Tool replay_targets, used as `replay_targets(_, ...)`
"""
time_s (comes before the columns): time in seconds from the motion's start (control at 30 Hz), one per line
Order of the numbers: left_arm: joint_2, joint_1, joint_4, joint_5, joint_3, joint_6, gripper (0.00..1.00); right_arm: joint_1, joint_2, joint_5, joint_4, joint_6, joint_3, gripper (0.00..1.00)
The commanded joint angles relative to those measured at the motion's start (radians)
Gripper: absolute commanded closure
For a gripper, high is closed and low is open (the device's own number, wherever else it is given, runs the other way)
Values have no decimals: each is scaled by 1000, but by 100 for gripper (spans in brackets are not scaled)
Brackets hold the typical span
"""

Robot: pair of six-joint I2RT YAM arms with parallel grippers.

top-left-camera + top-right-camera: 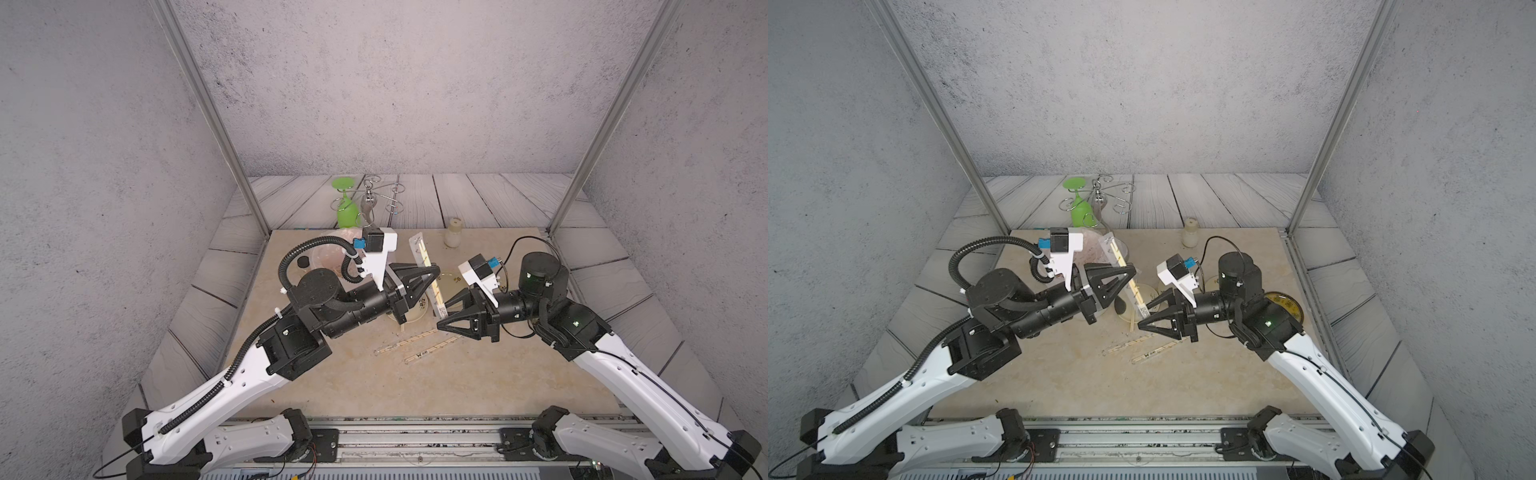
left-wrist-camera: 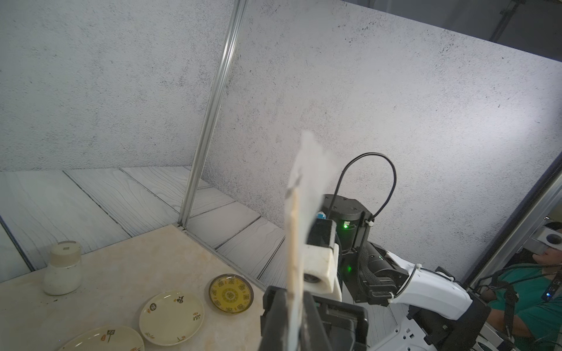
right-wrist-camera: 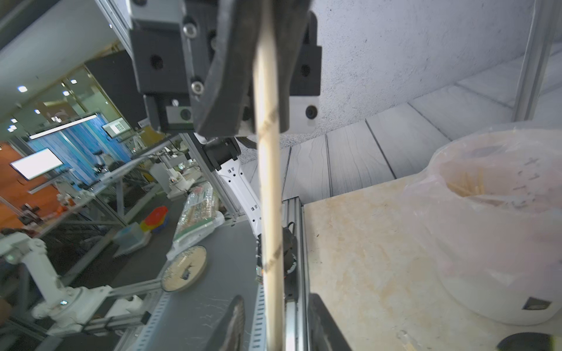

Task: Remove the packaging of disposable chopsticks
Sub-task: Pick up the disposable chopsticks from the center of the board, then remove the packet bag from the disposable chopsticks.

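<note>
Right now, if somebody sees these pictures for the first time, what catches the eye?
The left end effector is shut on a sleeved chopstick pair, held slanted above the plates. The right end effector stands open around its lower end. A green glass hangs at the back.

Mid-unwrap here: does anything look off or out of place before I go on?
Nothing looks spilled or broken. The sleeve clamped in the left tool stands tilted in the air, with the open right tool at its lower end. Two wrapped pairs lie loose and slanted on the table.
</note>
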Motion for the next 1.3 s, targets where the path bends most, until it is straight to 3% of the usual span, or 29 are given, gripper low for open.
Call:
replay_targets(0.0,3,5,41,-3,2,-10,100,7,-11,2,20,11,-12,78)
replay_targets(0.13,3,6,36,-14,7,-7,100,7,-16,6,22,17,-16,100)
replay_targets(0.23,-7,6,11,-32,10,14,100,7,-21,33,22,25,-20,100)
replay_targets(0.27,-11,7,-10,-44,18,26,90,7,-22,36,21,25,-21,100)
replay_targets(0.3,-16,9,-34,-59,35,41,65,7,-22,33,21,27,-23,100)
replay_targets(0.33,-19,11,-56,-69,48,61,50,7,-23,24,21,28,-24,100)
replay_targets(0.37,-23,14,-78,-83,66,82,44,7,-21,10,26,33,-27,100)
replay_targets(0.53,-24,73,-138,-78,124,111,52,7,-6,-33,11,32,-29,100)
replay_targets(0.8,-1,117,-146,28,174,132,80,9,2,-85,-48,4,-18,100)
replay_targets(0.87,1,120,-149,44,186,135,81,11,2,-91,-59,-3,-18,100)
replay_targets(1.03,14,120,-137,100,199,114,69,11,2,-84,-85,-18,-10,100)
replay_targets(1.27,26,121,-119,124,194,86,100,14,-3,-83,-111,-39,-3,100)
